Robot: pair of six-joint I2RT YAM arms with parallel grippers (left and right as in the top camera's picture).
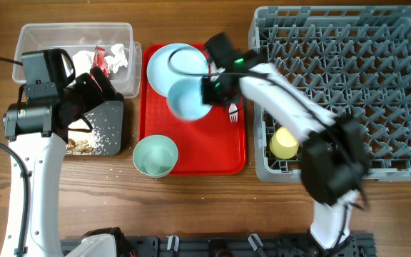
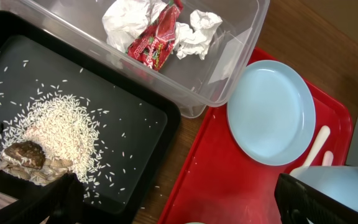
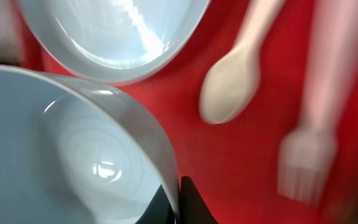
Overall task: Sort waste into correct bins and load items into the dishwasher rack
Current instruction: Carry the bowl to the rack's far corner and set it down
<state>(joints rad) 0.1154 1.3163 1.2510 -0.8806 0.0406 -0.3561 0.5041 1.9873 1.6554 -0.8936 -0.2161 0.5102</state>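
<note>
Overhead, the red tray [image 1: 198, 146] sits mid-table, and the right gripper [image 3: 178, 196] reaches over its far half with its fingers pressed together on the rim of the pale blue bowl [image 1: 189, 100]; the right wrist view shows the rim pinched between them. This bowl overlaps the near edge of the light blue plate [image 1: 171, 63], which lies at the tray's far-left corner. Toward the tray's right side lie the white spoon [image 3: 232, 93] and the fork [image 1: 232, 112], both blurred in the wrist view. A mint green bowl [image 1: 155, 155] rests at the tray's near-left corner, hanging over its edge. Right of the tray stands the dishwasher rack [image 1: 334, 43], with the yellow cup [image 1: 285, 143] in its near-left part. Left of the tray, the clear tub [image 2: 229, 74] holds the red wrapper [image 2: 157, 37] and white tissue [image 2: 126, 18], and the black tray [image 2: 135, 124] holds food scraps [image 2: 23, 155] and scattered rice [image 2: 61, 127]. Above the black tray, just left of the red tray, the left gripper [image 2: 176, 186] hangs with its fingers spread wide, gripping nothing.
</note>
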